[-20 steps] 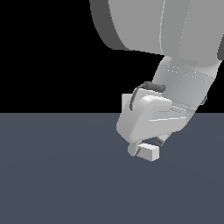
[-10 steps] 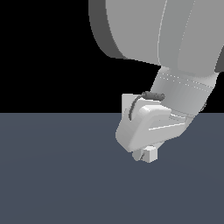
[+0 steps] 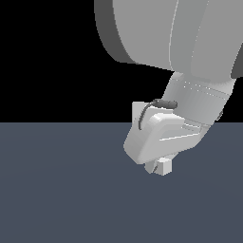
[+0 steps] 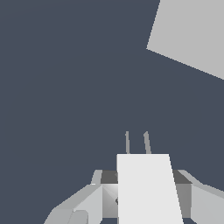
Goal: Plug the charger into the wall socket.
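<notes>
Wrist view: the charger [image 4: 148,188] is held clamped in the hand [image 4: 146,199], prongs [image 4: 137,142] forward above the counter [image 4: 65,87], and should be kept level and turned toward the wall socket [image 4: 192,33] before insertion.

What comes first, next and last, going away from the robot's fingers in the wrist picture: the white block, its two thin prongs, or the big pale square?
1. Small white rectangular block, between the fingers.
2. Two thin grey prongs, sticking out ahead.
3. Big pale square plate, far ahead, off to one side.
</notes>
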